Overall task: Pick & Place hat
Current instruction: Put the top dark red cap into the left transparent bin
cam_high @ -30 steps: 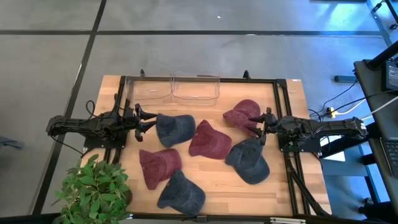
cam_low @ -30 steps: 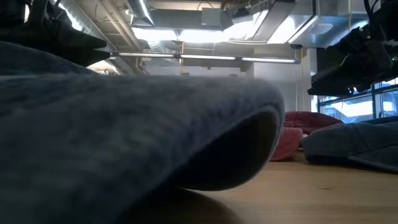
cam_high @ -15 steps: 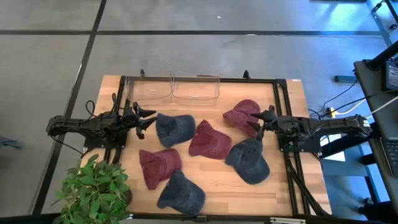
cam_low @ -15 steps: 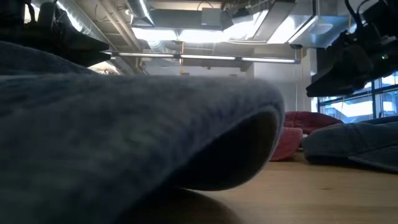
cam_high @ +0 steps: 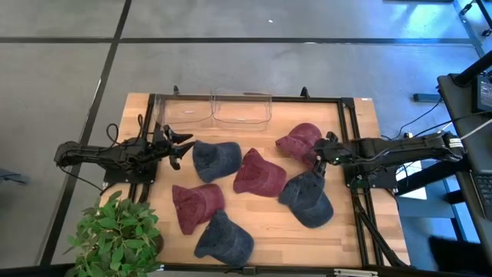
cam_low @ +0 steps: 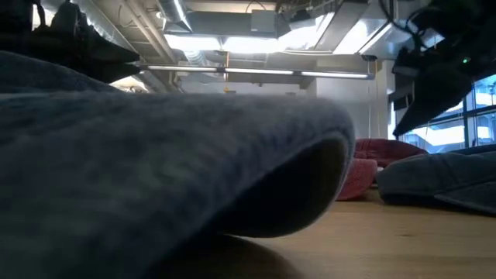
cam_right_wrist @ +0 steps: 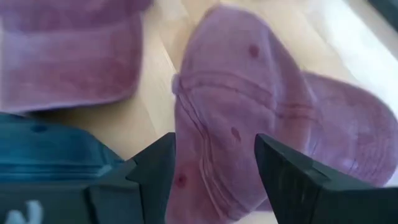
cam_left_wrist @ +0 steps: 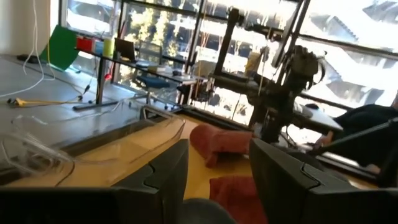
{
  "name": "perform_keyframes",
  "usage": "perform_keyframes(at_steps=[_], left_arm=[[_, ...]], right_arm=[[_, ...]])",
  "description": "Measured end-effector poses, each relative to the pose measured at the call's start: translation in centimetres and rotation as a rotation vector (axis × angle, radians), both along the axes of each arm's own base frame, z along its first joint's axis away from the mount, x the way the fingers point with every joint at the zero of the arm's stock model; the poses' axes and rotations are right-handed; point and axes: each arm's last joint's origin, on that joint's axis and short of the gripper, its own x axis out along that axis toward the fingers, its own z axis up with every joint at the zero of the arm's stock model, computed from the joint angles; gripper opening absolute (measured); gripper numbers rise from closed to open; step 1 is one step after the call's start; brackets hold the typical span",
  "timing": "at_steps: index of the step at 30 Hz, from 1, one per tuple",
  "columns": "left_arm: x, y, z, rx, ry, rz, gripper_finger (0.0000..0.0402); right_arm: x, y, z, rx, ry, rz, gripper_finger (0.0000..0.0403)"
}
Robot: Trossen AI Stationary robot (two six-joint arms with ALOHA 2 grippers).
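Observation:
Six caps lie crown-up on the wooden table, three maroon and three blue. My right gripper (cam_high: 319,156) is open and tipped downward over the maroon cap (cam_high: 300,141) nearest the table's right far corner. In the right wrist view its fingers stand on either side of that cap's crown (cam_right_wrist: 233,124) without touching it. My left gripper (cam_high: 181,146) is open and level, just to the left of a blue cap (cam_high: 217,159). That cap's top (cam_left_wrist: 199,210) shows between its fingers (cam_left_wrist: 165,177).
Two clear plastic bins (cam_high: 241,108) (cam_high: 183,114) stand at the table's far edge. Other caps lie at mid-table (cam_high: 257,173), toward the near side (cam_high: 198,205) (cam_high: 225,237), and near right (cam_high: 307,198). A potted plant (cam_high: 115,235) is at the near left corner. A blue cap (cam_low: 155,155) fills the low view.
My right arm has lifted at the elbow and tipped its gripper downward, moving it a little toward the table's left over the maroon cap. It has stayed open. None of the caps has moved.

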Motion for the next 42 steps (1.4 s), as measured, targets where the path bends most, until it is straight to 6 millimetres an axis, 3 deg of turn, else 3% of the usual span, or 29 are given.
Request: perform_keyframes(at_steps=[6,13,18,24,29,34,42], left_arm=[[1.2,0.0,1.3,0.044,0.094,0.004,0.0166],[4.3,-0.1,4.1,0.054,0.198,-0.001,0.0166],[7.3,-0.2,5.7,0.045,0.262,-0.023,0.0166],[10.9,0.1,7.1,-0.072,0.265,0.006,0.0166],[14.1,0.7,7.4,-0.147,0.276,0.018,0.0166],[17.4,1.2,8.1,-0.167,0.213,-0.027,0.0166],[21.3,2.0,10.1,-0.229,0.029,-0.071,0.0166]], right_arm=[[1.7,-0.6,-1.2,-0.065,0.055,-0.041,0.0220],[2.9,-1.4,-2.5,-0.040,0.108,-0.072,0.0208],[3.3,-1.9,-3.1,-0.035,0.124,-0.097,0.0147],[3.5,-2.4,-3.0,-0.036,0.102,-0.124,0.0027],[4.0,-2.8,-2.5,-0.035,0.018,-0.149,0.0019],[4.6,-3.1,0.6,-0.053,-0.102,-0.155,0.0009],[4.8,-3.5,9.5,-0.093,-0.421,-0.174,0.0008]])
